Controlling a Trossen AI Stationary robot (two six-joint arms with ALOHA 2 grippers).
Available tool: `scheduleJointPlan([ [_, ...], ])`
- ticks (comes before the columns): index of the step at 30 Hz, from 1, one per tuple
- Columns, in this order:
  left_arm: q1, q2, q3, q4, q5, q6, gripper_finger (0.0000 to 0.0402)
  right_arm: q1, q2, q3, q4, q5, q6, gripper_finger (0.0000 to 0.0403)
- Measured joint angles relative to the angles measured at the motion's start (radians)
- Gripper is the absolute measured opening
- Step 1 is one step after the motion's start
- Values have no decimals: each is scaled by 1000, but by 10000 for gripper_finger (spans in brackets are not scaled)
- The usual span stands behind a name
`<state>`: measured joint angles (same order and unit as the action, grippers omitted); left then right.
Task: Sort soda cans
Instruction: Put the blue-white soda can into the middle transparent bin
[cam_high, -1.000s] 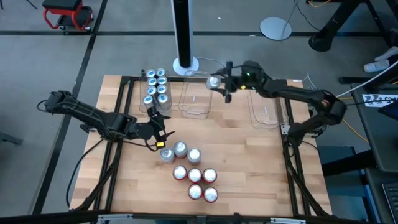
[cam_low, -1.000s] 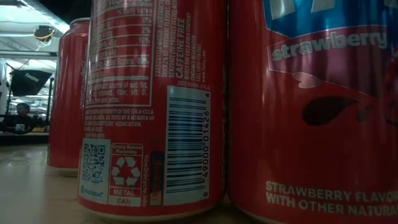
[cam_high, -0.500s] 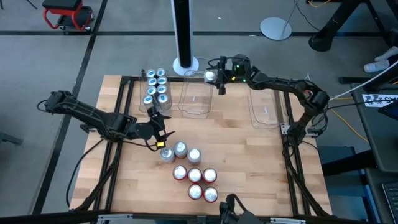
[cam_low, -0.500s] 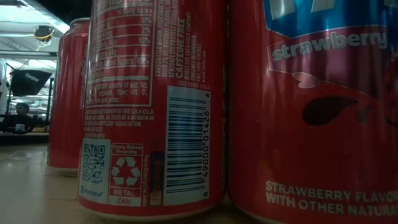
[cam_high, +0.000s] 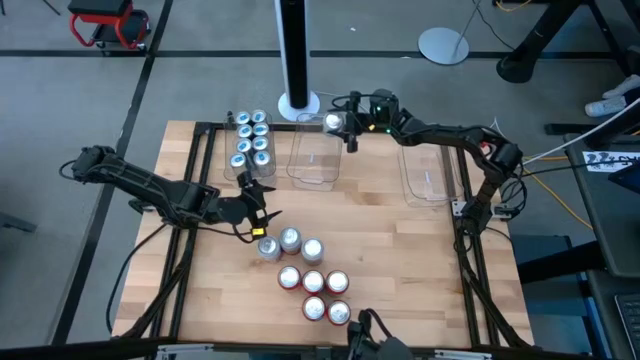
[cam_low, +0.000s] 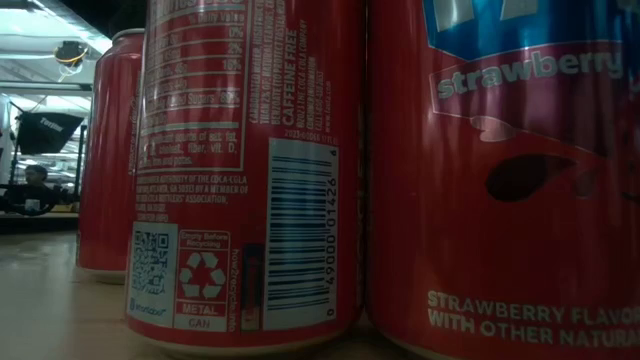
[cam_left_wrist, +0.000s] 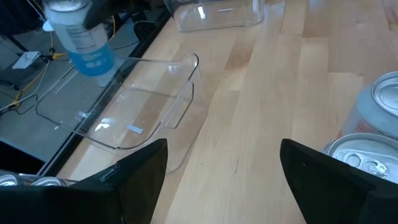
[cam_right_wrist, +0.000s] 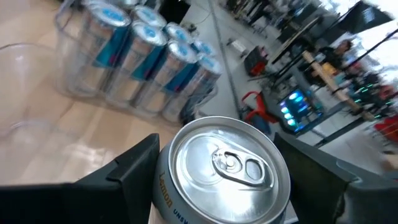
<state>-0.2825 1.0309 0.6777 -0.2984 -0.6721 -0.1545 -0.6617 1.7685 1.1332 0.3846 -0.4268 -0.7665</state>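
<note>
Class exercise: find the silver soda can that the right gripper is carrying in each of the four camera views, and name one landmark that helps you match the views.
High view: the silver soda can is top centre, over the middle clear plastic tub.
Low view: not in it; only red cans show.
Left wrist view: upper left, above that tub.
Right wrist view: bottom centre, in the right gripper.
Shared landmark: the tub of blue-and-silver cans.

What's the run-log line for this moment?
right gripper: shut on silver can, over middle tub | left gripper: open, empty, beside loose cans | left tub: blue cans
</note>
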Motion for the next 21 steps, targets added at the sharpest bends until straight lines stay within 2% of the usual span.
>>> scheduleJointPlan([
  [13,1,0,0,26,0,24,301,-7,128,-1,34,-7,35,278],
  [21,1,0,0,39,0,24,301,-9,146,-1,27,1,37,278],
])
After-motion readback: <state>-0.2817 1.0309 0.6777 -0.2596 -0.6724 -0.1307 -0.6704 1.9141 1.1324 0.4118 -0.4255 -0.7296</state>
